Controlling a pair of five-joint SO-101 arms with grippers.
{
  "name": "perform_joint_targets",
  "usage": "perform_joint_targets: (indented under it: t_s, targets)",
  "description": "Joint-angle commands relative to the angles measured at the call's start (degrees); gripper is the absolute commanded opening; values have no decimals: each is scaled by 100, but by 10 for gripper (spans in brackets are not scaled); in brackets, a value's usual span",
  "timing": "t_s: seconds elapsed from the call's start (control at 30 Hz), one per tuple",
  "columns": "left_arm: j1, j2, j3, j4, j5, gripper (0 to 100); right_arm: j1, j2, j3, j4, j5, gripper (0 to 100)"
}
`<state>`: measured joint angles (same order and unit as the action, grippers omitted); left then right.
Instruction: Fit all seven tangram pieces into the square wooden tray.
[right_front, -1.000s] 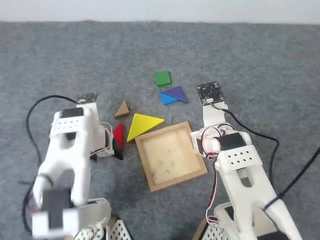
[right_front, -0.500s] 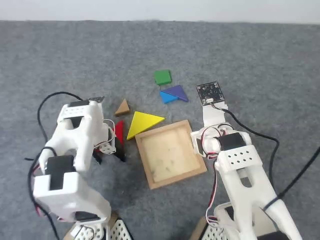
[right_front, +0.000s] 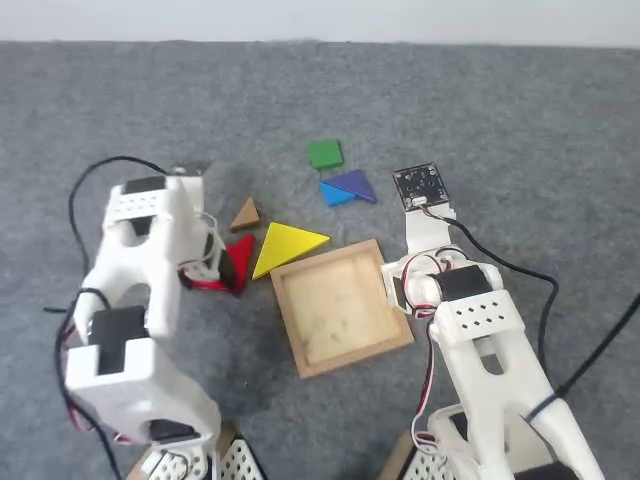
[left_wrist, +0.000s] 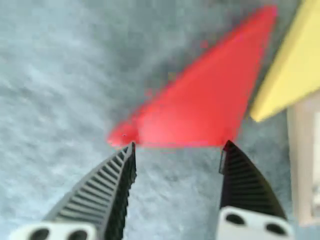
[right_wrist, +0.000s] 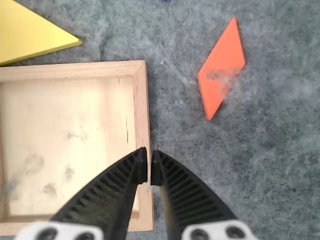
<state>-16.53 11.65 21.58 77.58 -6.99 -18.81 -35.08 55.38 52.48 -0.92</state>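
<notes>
The square wooden tray (right_front: 292, 330) lies empty in the middle. A red triangle (left_wrist: 200, 105) lies flat on the carpet just beyond the fingertips of my left gripper (left_wrist: 179, 149), which is open and holds nothing. In the high view the red triangle (right_front: 239, 259) sits left of the yellow triangle (right_front: 285, 247), whose edge meets the tray's far-left corner. My right gripper (right_wrist: 149, 169) is shut and empty, hovering over the tray's rim (right_wrist: 142, 115). An orange parallelogram (right_wrist: 221, 67) lies on the carpet beside the tray.
A small brown triangle (right_front: 244, 215) lies beyond the red one. A green square (right_front: 325, 154), a blue triangle (right_front: 334, 196) and a purple piece (right_front: 355, 185) cluster farther back. Grey carpet covers the table, with open room at the far left and right.
The left arm has swung away from the front and its gripper has come round to the red triangle, which has shifted slightly. The right arm has stayed still.
</notes>
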Motion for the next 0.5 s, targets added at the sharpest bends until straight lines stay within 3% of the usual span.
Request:
perform_joint_targets:
  t_s: [0.0, 0.13, 0.27, 0.47]
  targets:
    - [-316, -114, -338, -563, -88, 255, 66, -4, -79, -75, -35, 32]
    - [-457, -114, -303, -958, -211, 255, 66, -4, -79, -75, -35, 32]
    - [-475, -202, -347, -158, -193, 254, 66, -4, -79, -75, -35, 32]
    - [-431, -475, 259, 123, 703, 254, 66, -4, -79, -92, -35, 32]
